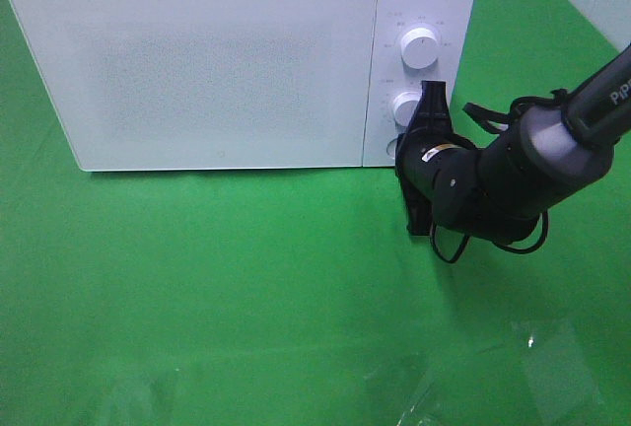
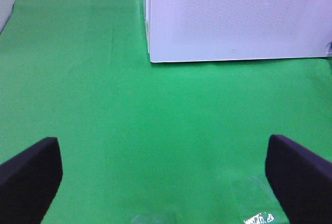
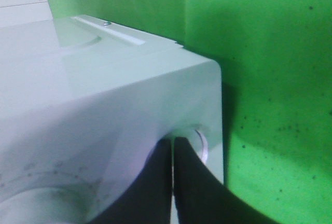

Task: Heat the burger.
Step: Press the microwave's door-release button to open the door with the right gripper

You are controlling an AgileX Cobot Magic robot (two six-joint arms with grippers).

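The burger is out of view. A white microwave [image 1: 217, 61] stands at the back of the green table with its door shut. My right gripper [image 1: 401, 146] is shut, its tips against the round button [image 3: 200, 145] at the bottom of the microwave's control panel; in the right wrist view the closed fingertips [image 3: 173, 146] touch the panel right beside that button. My left gripper [image 2: 162, 149] is open and holds nothing, hanging over bare green cloth in front of the microwave [image 2: 233, 16]. It does not show in the exterior high view.
Two white knobs sit on the control panel, an upper knob [image 1: 421, 48] and a lower knob [image 1: 407, 106] just above my right gripper. A wrinkled clear sheet [image 1: 532, 367] glints on the cloth at the front right. A pale wall edge shows at the back right.
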